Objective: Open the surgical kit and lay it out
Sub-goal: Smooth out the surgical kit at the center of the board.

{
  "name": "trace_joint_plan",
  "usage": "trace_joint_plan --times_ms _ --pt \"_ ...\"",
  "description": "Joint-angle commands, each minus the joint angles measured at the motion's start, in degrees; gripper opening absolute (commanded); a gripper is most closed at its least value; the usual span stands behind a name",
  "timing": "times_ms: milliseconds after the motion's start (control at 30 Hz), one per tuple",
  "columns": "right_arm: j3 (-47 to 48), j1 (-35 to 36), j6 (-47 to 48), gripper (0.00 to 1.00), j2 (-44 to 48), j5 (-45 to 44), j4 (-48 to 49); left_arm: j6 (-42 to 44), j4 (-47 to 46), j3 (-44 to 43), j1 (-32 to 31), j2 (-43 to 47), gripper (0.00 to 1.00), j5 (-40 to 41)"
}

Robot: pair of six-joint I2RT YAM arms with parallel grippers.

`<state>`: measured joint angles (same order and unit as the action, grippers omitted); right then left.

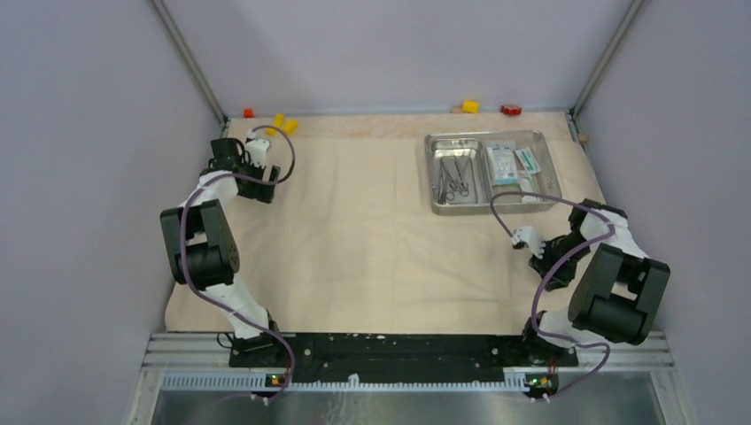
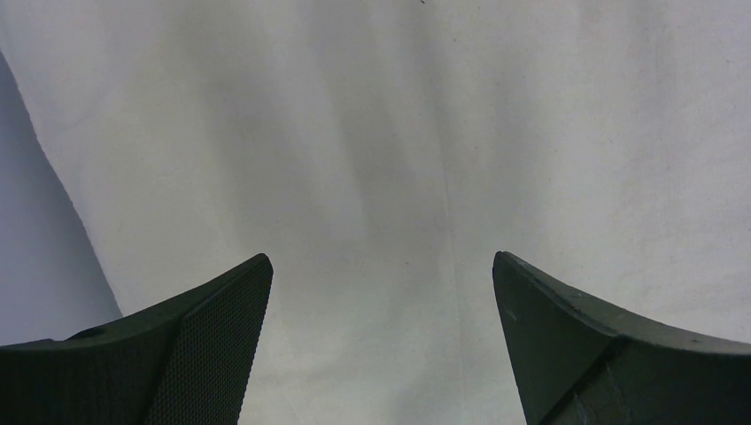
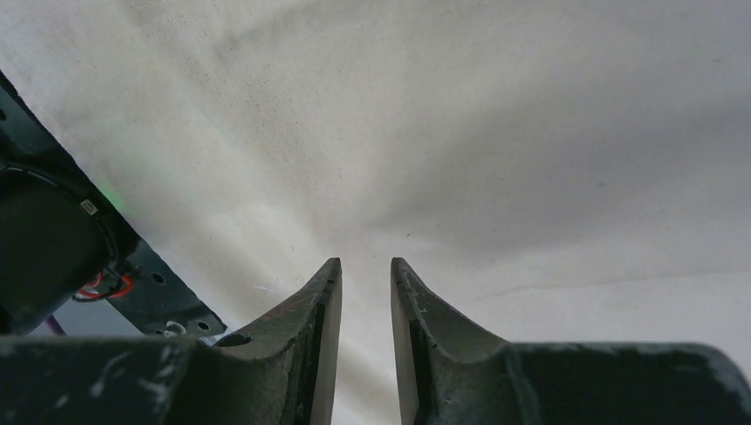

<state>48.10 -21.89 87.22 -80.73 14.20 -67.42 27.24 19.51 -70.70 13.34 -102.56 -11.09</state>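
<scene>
Black mounting rail [image 1: 398, 347], at the near edge of the table, carries both arm bases. Beyond it, the beige cloth wrap [image 1: 354, 230] lies unfolded and flat over most of the tabletop.

Shiny rectangular steel tray [image 1: 430, 173]: standing on the cloth at the far right. Its left half holds the thin metal scissors and forceps [image 1: 454, 180], lying together lengthwise. Its right half holds the small white-and-teal sealed packets [image 1: 512, 162].

Left gripper [image 2: 381, 261]: positioned over the far left part of the cloth, well apart from the tray. Jaws are spread wide, with only bare cloth visible between them.

Right gripper [image 3: 366, 263]: positioned over the right side of the cloth, on the near side of the tray and clear of it. Jaws stand at a narrow gap. Nothing is clamped; cloth shows through the gap.

Small yellow blocks [image 1: 283, 124] and small red blocks [image 1: 510, 110] lie along the far edge of the table, off the cloth.
</scene>
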Motion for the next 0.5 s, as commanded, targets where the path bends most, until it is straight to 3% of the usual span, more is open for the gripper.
trace_joint_plan --times_ms 0,133,467 --pt "-5.05 -1.22 0.77 0.26 -0.53 -0.44 5.53 1.93 -3.29 1.9 -0.24 4.22 0.99 -2.27" --pt "-8.39 -1.97 0.73 0.24 -1.42 -4.67 8.98 3.6 -4.13 4.1 -0.16 5.55 0.99 -1.91" --pt "-10.17 -2.52 2.08 0.24 -1.95 -12.01 5.91 6.55 -5.12 7.35 -0.16 9.2 0.99 -0.33"
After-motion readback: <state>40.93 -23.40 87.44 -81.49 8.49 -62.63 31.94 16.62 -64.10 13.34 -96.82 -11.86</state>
